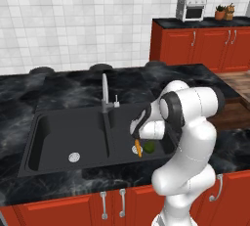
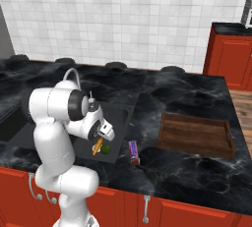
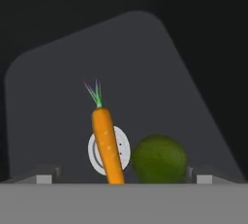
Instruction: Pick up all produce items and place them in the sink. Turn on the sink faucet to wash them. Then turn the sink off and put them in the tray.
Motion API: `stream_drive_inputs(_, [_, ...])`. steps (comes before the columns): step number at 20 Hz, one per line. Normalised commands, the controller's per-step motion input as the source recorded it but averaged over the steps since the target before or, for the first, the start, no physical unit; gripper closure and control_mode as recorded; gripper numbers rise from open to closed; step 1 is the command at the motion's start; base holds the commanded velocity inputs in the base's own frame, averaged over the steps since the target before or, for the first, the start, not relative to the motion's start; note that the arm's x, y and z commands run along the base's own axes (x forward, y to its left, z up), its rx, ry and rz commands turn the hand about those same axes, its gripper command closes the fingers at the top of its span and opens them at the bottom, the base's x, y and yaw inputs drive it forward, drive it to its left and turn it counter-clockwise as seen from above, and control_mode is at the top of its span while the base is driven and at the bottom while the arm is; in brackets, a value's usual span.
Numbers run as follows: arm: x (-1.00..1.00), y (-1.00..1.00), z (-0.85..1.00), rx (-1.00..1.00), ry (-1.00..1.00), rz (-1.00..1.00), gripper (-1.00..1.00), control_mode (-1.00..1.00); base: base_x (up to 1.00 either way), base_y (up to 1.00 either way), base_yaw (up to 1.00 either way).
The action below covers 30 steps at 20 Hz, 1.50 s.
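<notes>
With its jaws spread wide and empty, the claw (image 1: 137, 133) hangs above the carrot (image 3: 107, 145) and lime (image 3: 160, 159), which lie side by side over the drain (image 3: 122, 150) in the sink (image 1: 53, 122) for washing.

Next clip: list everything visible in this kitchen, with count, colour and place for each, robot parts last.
slim orange carrot: one, orange with green top, in the right sink basin, lying over the drain
round green lime: one, green, beside the carrot
matte black double-basin sink: one, black, set in the counter
silver drains: two, one per basin
silver-grey gooseneck faucet: one, behind the divider
dark brown wooden tray: one, on the counter, right of the sink
purple-red wrapped packet: one, between sink and tray
toaster oven: one, white, far counter
claw: one, open, above the produce
</notes>
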Motion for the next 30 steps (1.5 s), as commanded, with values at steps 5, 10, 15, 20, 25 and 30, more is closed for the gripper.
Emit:
stream_drive_inputs(5, [-0.19, -0.08, 0.52, 0.00, 0.00, 0.00, -1.00, -1.00, 0.00, 0.00, 0.00])
stream_drive_inputs(10, [-0.30, -0.06, 0.56, 0.00, -0.02, 0.00, -1.00, -1.00, 0.00, 0.00, 0.00])
stream_drive_inputs(15, [-0.38, -0.04, 0.66, 0.00, -0.07, 0.03, -1.00, -1.00, 0.00, 0.00, 0.00])
stream_drive_inputs(20, [-0.35, -0.05, 0.75, 0.00, -0.08, 0.05, -1.00, -1.00, 0.00, 0.00, 0.00])
stream_drive_inputs(25, [-0.25, 0.00, 0.70, 0.00, -0.08, 0.09, -1.00, -1.00, 0.00, 0.00, 0.00])
stream_drive_inputs(30, [-0.04, 0.01, 0.62, 0.00, -0.12, 0.15, -1.00, -1.00, 0.00, 0.00, 0.00])
